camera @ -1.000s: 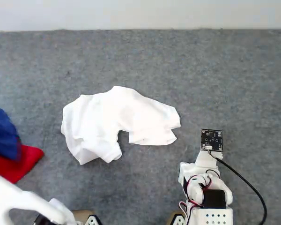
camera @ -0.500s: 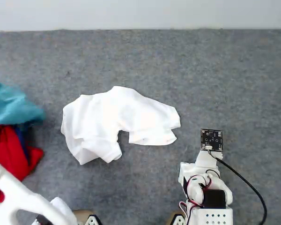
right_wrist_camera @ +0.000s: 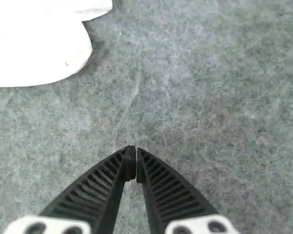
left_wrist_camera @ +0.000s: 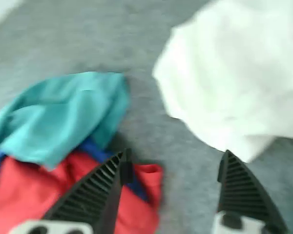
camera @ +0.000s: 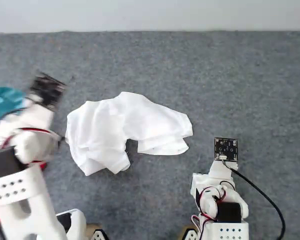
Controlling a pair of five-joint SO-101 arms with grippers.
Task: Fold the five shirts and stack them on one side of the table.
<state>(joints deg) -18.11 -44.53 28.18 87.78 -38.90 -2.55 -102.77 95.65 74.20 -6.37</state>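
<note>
The high view looks steeply down from a fixed spot over the near edge of the grey felt-like table top, reaching as far as the pale wall strip at the far side. The left wrist view sits just behind the left gripper, close above the table's left part, and faces down between its parted black ribbed fingers. The right wrist view faces down past the right gripper, low over the near right. All three share the crumpled white cotton shirt. The high and left wrist views also share the heap of teal, blue and red cloth.
</note>
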